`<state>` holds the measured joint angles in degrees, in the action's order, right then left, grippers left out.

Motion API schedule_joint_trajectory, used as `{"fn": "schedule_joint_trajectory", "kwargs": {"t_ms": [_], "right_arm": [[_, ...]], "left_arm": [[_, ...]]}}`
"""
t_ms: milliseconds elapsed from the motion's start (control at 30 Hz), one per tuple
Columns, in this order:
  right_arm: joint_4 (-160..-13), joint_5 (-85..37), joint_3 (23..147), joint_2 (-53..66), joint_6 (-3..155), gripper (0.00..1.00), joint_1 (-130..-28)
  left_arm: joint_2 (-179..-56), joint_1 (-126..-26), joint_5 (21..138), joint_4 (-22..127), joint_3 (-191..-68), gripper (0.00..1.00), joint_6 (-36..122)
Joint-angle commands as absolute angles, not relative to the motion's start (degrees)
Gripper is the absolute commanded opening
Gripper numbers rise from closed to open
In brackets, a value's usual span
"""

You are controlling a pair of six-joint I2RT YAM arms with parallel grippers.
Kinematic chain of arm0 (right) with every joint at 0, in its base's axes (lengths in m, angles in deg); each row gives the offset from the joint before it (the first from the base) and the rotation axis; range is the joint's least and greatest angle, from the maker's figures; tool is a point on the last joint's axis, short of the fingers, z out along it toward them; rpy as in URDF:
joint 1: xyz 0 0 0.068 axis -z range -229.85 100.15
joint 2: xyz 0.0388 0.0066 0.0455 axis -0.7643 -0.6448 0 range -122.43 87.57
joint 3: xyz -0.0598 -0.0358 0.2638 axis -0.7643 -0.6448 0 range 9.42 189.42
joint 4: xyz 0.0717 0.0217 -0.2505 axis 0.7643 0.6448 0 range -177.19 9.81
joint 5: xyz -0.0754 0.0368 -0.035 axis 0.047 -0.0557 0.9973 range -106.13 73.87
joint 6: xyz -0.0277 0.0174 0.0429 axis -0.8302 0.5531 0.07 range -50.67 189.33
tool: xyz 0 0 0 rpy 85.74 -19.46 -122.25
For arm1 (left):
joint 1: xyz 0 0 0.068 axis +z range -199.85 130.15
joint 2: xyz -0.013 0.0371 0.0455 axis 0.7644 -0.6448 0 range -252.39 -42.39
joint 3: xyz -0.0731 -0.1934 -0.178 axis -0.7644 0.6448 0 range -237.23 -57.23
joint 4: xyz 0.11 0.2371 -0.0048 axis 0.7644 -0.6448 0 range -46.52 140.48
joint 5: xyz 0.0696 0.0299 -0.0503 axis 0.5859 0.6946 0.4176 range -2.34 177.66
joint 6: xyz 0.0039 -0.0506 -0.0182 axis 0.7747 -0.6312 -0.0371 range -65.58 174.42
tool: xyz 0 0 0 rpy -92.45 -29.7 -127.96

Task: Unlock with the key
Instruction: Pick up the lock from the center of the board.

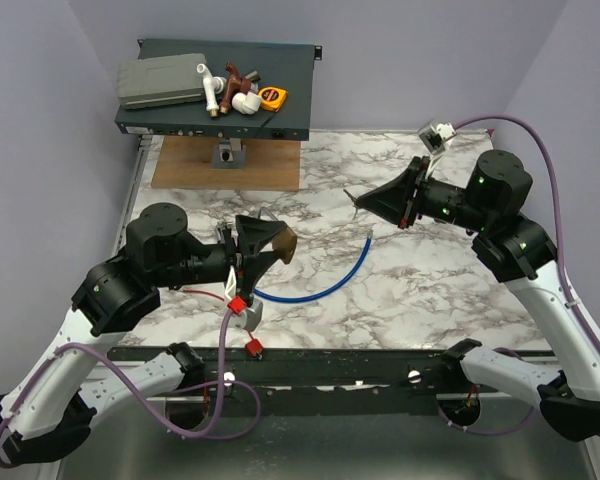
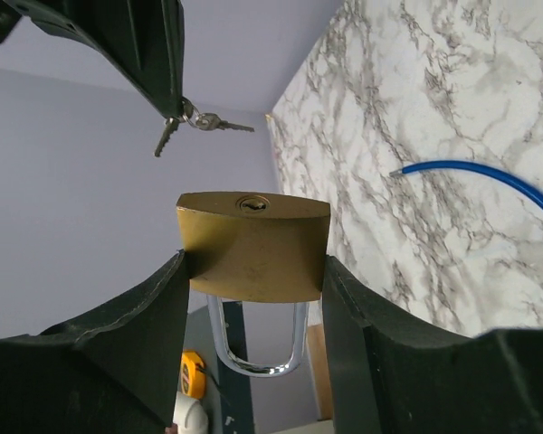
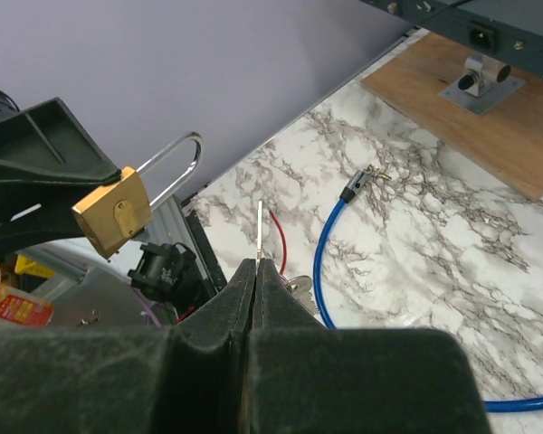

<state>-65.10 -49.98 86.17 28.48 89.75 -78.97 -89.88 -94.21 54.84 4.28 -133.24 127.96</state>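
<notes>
My left gripper [image 1: 273, 244] is shut on the brass padlock [image 2: 253, 246], one finger on each side of the body. The keyhole faces up in the left wrist view and the silver shackle [image 2: 258, 348] points down. My right gripper [image 3: 256, 264] is shut on the key [image 3: 259, 231], whose thin blade sticks out past the fingertips. In the left wrist view, spare keys on a ring [image 2: 204, 122] dangle from the right gripper. From above, the key tip [image 1: 350, 197] is up and to the right of the padlock [image 1: 283, 243], with a clear gap between them.
A blue cable lock [image 1: 320, 285] curves across the marble table [image 1: 430, 290] between the arms. A thin red cord [image 1: 195, 292] lies by the left arm. At the back stand a wooden board [image 1: 180, 165] and a dark rack box [image 1: 280, 70] carrying pipe fittings and a tape measure [image 1: 273, 98].
</notes>
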Motion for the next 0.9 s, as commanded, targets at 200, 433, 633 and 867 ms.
{"fn": "schedule_joint_trajectory", "kwargs": {"t_ms": [200, 433, 633, 867], "right_arm": [[-62.57, -56.3, 87.33, 27.99, 85.34, 0.01, -78.48], [-61.51, -54.28, 86.95, 27.36, 82.11, 0.01, -78.5], [-58.8, -48.58, 85.98, 24.3, 76.11, 0.01, -78.63], [-63.05, -46.53, 76.8, 25.99, 63.84, 0.01, -80.24]], "left_arm": [[-86.25, -97.18, 50.76, 15.81, -129.83, 0.0, 133.87], [-88.92, -97.21, 51.68, 12.98, -132.7, 0.0, 124.35], [-99.53, -91.48, 48.03, -5.06, -142.39, 0.0, 105.02], [-114.92, -78.76, 33.31, -26.48, -151.8, 0.0, 100.98]]}}
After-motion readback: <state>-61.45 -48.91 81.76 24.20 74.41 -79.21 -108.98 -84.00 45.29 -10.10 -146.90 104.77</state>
